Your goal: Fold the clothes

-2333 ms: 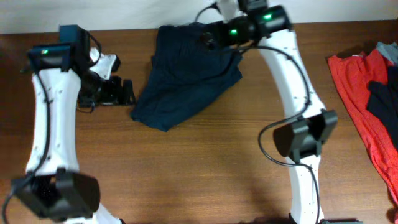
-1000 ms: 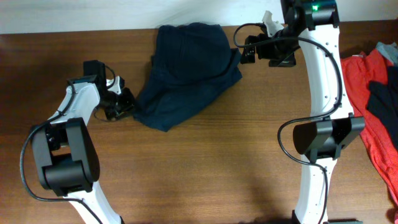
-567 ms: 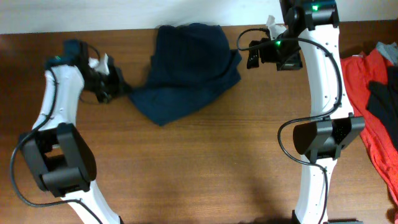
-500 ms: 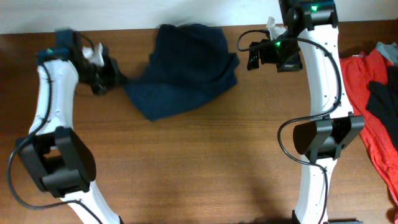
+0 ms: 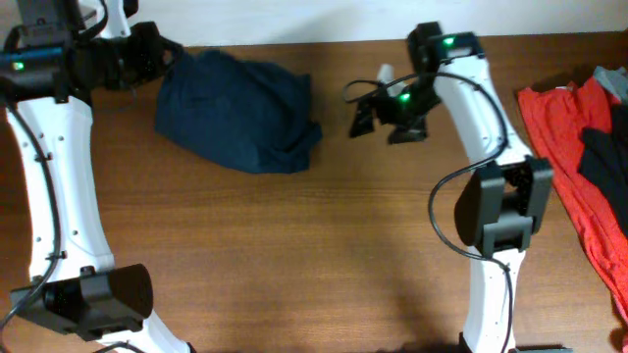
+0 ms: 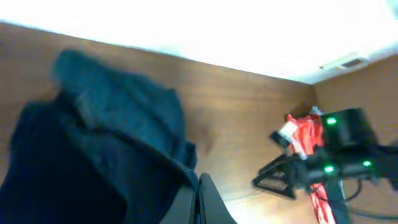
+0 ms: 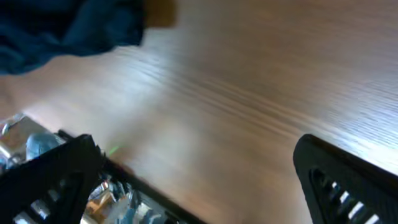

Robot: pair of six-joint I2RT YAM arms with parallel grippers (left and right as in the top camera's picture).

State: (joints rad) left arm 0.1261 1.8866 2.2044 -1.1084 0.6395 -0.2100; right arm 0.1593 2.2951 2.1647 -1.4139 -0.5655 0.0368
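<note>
Holding the navy garment (image 5: pixel 235 113) by one edge at the far left part of the table (image 5: pixel 324 255).
The left gripper (image 5: pixel 169 51) is closed on the garment's upper left edge, where the cloth is seen bunched against the fingers (image 6: pixel 198 202). The rest of the garment hangs down from the raised gripper. The right gripper (image 5: pixel 373 116) is held wide open over bare wood, near the garment's right side but apart from it. A red garment (image 5: pixel 564 147) is seen at the table's right edge.
</note>
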